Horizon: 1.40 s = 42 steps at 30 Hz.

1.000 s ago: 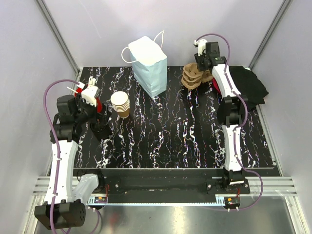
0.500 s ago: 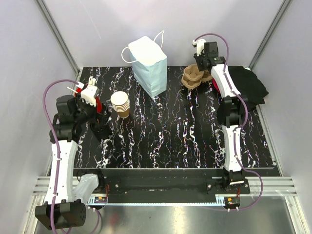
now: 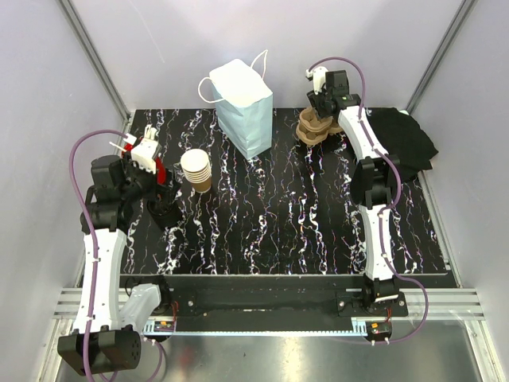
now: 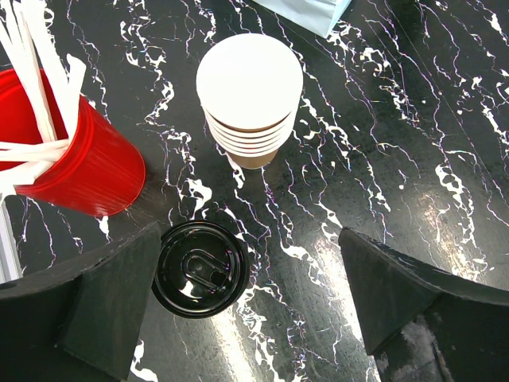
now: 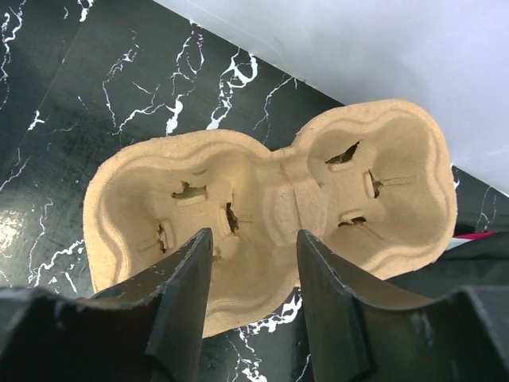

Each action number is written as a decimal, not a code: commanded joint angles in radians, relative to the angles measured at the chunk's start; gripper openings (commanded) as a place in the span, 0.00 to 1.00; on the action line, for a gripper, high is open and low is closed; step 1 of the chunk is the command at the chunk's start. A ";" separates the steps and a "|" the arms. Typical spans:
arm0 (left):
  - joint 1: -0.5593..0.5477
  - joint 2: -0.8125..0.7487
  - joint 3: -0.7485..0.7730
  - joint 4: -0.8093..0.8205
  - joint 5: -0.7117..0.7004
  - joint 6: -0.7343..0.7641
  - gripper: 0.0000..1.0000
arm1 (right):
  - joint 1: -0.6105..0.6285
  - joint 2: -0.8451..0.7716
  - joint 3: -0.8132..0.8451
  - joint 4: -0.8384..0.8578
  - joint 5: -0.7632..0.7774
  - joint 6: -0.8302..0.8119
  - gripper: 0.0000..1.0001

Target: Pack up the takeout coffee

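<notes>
1. Well, a stack of black lids for the takeout coffee stands on the dark marbled desk (image 3: 302, 223), near the left edge.
2. Just behind the lids stands a stack of tan cups (image 4: 249, 99), nested and upright, not touching them. From here I can't make out a single tan cup standing apart from that stack.
3. A red cup (image 4: 83, 167) full of white sticks (image 4: 36, 87) stands just beside the lids, on its outer side.
4. The left jaws hang over this corner, spread as wide as they go and holding nothing. One finger (image 4: 111, 306) sits right by the lids and the other (image 4: 398, 298) is well off to the far side.
5. A pale blue paper bag (image 3: 242, 107) stands upright at the back of the desk, past the cups.
6. Further right, at the back, is the brown pulp carrier (image 5: 382, 159) with its two wells facing up.
7. The right jaws hover over the carrier's middle, parted, with nothing pinched between them. Whether their tips brush the pulp I cannot tell.
8. A black cloth (image 3: 409, 139) is heaped at the back right corner, just beyond the carrier.
</notes>
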 commanded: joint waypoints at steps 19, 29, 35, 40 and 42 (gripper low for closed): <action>0.030 0.000 0.001 0.058 0.051 -0.005 0.99 | -0.064 0.075 0.121 0.034 -0.070 -0.031 0.62; 0.044 0.003 0.001 0.058 0.059 -0.005 0.99 | -0.066 0.084 0.135 0.004 -0.190 -0.030 0.61; 0.046 0.005 0.001 0.059 0.061 -0.006 0.99 | -0.066 0.096 0.138 -0.004 -0.190 -0.042 0.57; 0.047 0.009 0.000 0.058 0.061 -0.008 0.99 | -0.066 0.104 0.147 0.014 -0.150 -0.045 0.69; 0.047 0.009 0.001 0.056 0.059 -0.006 0.99 | -0.067 0.102 0.148 0.020 -0.150 -0.045 0.70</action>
